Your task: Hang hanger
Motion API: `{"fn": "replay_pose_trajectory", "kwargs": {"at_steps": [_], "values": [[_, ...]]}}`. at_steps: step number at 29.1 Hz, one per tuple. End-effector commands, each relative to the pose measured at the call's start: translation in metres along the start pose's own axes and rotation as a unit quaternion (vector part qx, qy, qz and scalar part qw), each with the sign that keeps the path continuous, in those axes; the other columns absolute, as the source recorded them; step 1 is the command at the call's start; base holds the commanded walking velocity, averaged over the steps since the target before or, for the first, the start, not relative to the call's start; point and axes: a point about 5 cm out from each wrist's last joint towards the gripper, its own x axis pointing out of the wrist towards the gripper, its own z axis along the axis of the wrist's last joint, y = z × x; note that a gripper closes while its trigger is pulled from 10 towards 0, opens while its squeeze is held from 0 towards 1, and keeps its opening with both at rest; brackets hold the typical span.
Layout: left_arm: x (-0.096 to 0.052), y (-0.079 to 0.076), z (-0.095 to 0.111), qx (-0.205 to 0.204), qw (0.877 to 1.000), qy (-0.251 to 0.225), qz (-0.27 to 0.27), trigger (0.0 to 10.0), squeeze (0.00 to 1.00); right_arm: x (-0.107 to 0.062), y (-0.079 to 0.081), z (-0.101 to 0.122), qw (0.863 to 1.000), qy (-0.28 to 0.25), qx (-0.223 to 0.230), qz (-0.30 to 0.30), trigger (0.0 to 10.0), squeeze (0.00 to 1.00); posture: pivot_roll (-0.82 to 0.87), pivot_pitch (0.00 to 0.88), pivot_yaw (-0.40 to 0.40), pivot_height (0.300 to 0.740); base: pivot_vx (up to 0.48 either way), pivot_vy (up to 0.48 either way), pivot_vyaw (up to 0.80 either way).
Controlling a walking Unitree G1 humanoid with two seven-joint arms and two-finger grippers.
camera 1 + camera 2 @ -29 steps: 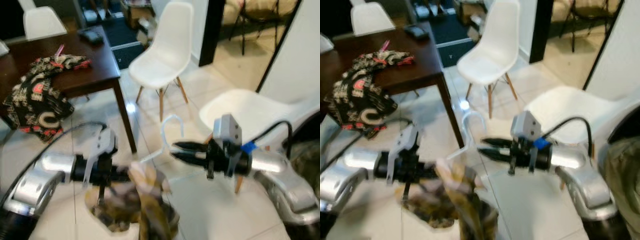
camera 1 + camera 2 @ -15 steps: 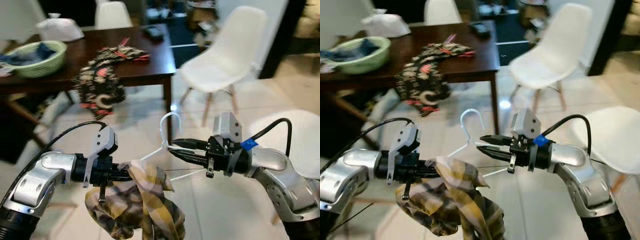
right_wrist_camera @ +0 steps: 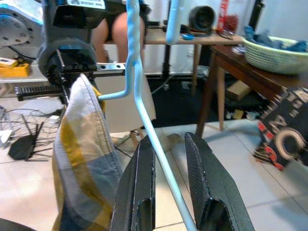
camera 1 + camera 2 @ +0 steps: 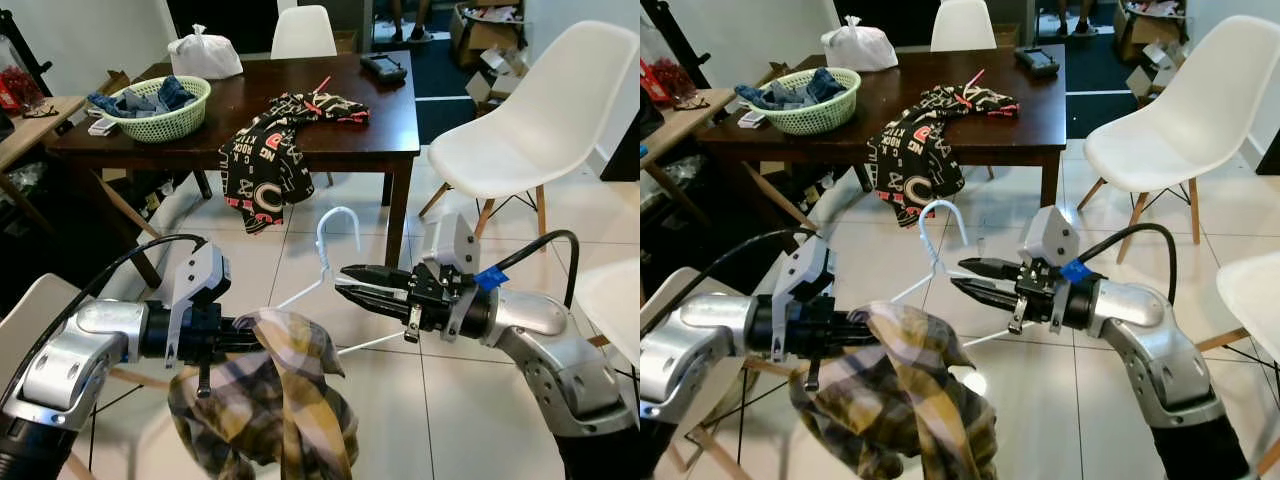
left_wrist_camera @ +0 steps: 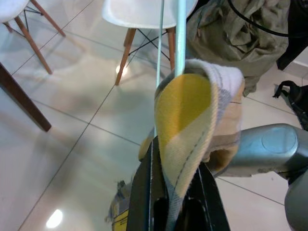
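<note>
Carrying stage, judged from the scene: the pale blue wire hanger (image 4: 335,268) is held in mid-air between both arms at the centre of the left eye view, and no rail or hook to receive it is visible. The next move calls for finding a hanging point, then raising the hanger so its curved hook, now pointing up at upper centre, can drop over it.

Left gripper (image 4: 247,341), lower left of centre: its two black fingers are closed on the yellow, grey and white plaid cloth (image 4: 275,400) draped over the hanger's shoulder; in the left wrist view the fabric (image 5: 192,130) is pinched between them with the hanger wire running up from the pinch. The cloth hangs down to the lower edge of the frame.

Right gripper (image 4: 352,283), centre right: the fingers point left and lie narrowly parted astride the hanger's sloping wire. In the right wrist view the wire (image 3: 151,144) passes through the gap close to the left-hand finger (image 3: 139,192); whether they clamp it cannot be told.

Behind, in the upper frame: a dark brown wooden table (image 4: 270,130) bearing a black patterned garment (image 4: 268,160) and a green woven basket (image 4: 160,100); a white moulded chair (image 4: 540,120) stands at upper right.
</note>
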Motion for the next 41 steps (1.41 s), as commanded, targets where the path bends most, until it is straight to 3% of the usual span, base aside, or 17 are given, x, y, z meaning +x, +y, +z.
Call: {"fn": "replay_pose_trajectory", "kwargs": {"at_steps": [1, 18, 20, 31, 41], "values": [[0.014, -0.007, 0.026, 0.047, 0.996, -0.055, -0.043, 10.0, 0.0, 0.023, 0.016, -0.001, 0.998, -0.018, 0.016, 0.053, 10.0, 0.0, -0.03, 0.127, 0.064, 0.74, 0.461, 0.0, 0.0], [0.011, 0.0, 0.034, 0.062, 0.996, -0.061, -0.029, 10.0, 0.0, 0.028, 0.005, 0.003, 0.999, -0.033, 0.012, 0.006, 10.0, 0.0, -0.03, 0.126, 0.063, 0.74, 0.461, 0.0, 0.0], [0.008, 0.006, 0.042, 0.076, 0.995, -0.066, -0.016, 10.0, 0.0, 0.03, -0.004, 0.009, 0.998, -0.049, 0.008, -0.024, 10.0, 0.0, -0.03, 0.123, 0.061, 0.74, 0.461, 0.0, 0.0], [-0.007, 0.024, 0.062, 0.11, 0.991, -0.07, 0.019, 10.0, 0.0, 0.037, -0.017, 0.022, 0.994, -0.08, -0.004, -0.076, 10.0, 0.0, -0.02, 0.114, 0.058, 0.74, 0.461, 0.0, 0.0], [-0.013, 0.033, 0.079, 0.135, 0.987, -0.08, 0.031, 10.0, 0.0, 0.046, -0.021, 0.027, 0.992, -0.083, -0.006, -0.093, 10.0, 0.0, -0.02, 0.105, 0.06, 0.74, 0.461, 0.0, -0.32]]}}
